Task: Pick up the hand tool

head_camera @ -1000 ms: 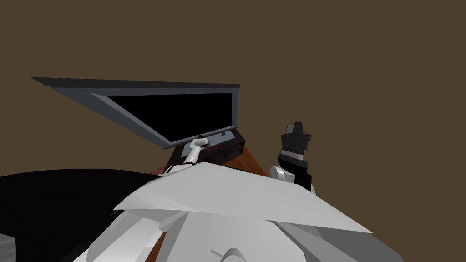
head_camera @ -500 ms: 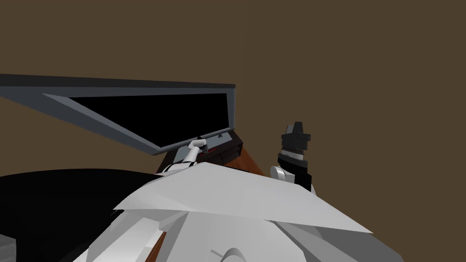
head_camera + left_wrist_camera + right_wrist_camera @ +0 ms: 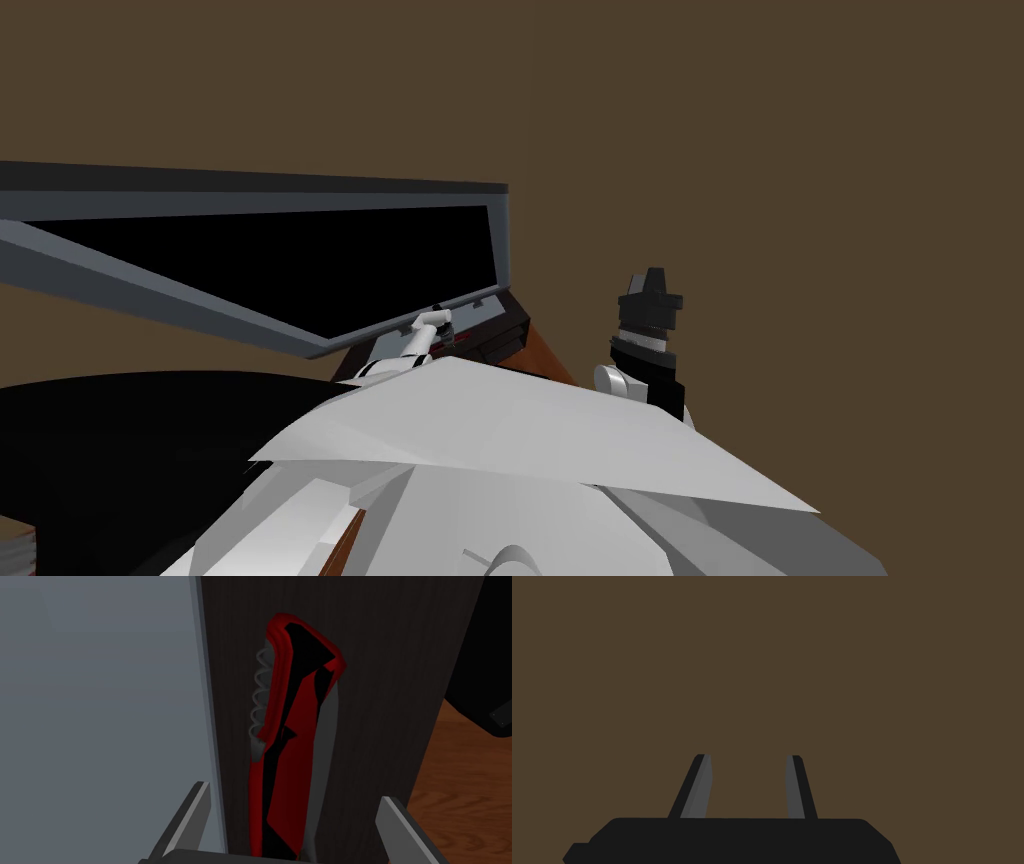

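Since a second ago the head camera has moved: the grey frame (image 3: 497,250) around a black area now runs off the left edge, while the raised right arm looks unchanged. On the left, the arm reaches to a low dark cabinet (image 3: 505,328) on a brown wooden floor (image 3: 548,352).

Left wrist view: the left gripper (image 3: 292,791) is spread wide, its fingers (image 3: 187,816) released and holding nothing. Between them lies the hand tool (image 3: 290,726), a red and black folding tool with a grey coil like a corkscrew along one side and a grey strip along the other. It rests flat on the cabinet's dark wood-grain top, lengthwise along the gripper's line, with its near end close to the gripper body. Just beside the tool on the coil side is a light grey panel (image 3: 100,701), probably part of the frame.

The right gripper (image 3: 749,757) has its fingers apart, narrower than the left's, with nothing between them.

Risks, as I judge them: the finger on the panel side has little room and could scrape or catch the panel if the hand drifts. Thin fingers closing near the tool's end may let it swivel or droop on lifting. The uneven coil could make the pinch slip
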Controlling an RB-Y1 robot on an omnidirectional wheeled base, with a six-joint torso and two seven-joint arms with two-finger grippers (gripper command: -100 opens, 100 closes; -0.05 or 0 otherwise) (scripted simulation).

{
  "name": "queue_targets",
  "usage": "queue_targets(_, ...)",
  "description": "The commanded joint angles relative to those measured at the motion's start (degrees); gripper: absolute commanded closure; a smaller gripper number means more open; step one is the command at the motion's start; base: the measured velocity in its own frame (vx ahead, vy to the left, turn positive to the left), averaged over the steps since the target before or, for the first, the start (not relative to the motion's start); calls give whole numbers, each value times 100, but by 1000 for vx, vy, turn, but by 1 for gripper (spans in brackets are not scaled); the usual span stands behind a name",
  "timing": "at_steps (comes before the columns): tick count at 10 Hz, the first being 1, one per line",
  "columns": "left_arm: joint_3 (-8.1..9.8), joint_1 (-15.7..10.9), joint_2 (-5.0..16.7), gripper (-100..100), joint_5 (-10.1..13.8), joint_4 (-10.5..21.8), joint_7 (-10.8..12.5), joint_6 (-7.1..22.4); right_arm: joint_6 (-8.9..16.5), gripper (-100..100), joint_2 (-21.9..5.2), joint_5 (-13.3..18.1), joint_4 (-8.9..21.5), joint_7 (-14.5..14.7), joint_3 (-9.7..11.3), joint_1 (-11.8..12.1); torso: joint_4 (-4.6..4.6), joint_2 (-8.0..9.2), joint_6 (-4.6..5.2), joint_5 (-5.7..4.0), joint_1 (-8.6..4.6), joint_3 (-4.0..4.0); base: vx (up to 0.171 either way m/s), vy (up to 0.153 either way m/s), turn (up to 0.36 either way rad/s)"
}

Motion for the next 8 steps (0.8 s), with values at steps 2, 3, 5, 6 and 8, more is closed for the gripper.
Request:
queue_targets(2, 1, -8, 4, 0, 1, 27, 2, 6, 0, 0, 0, 0, 0, 0, 0, -1, 6, 28, -1, -1, -1, 16, 4, -9, 16)
queue_targets(3, 22, -3, -20, -100, -16, 191, 83, -161, 0, 0, 0, 0, 0, 0, 0, -1, 9, 39, -1, 0, 3, 22, -23, 27, -150)
queue_targets(5, 44, 2, -44, -100, -33, 359, 164, -327, 0, 0, 0, 0, 1, 0, 0, -2, 12, 56, 0, 4, 20, 33, -38, 46, -132)
queue_targets(6, 58, 5, -59, -100, -44, 470, 218, -438, 0, 0, 0, 0, 1, 0, 0, -2, 13, 58, 0, 4, 21, 34, -36, 43, -152)
queue_targets(8, 60, -21, -61, -100, -52, 555, 232, -490, 1, 0, 0, 0, 1, 0, 0, -2, 14, 60, 0, 5, 24, 35, -33, 38, -101)
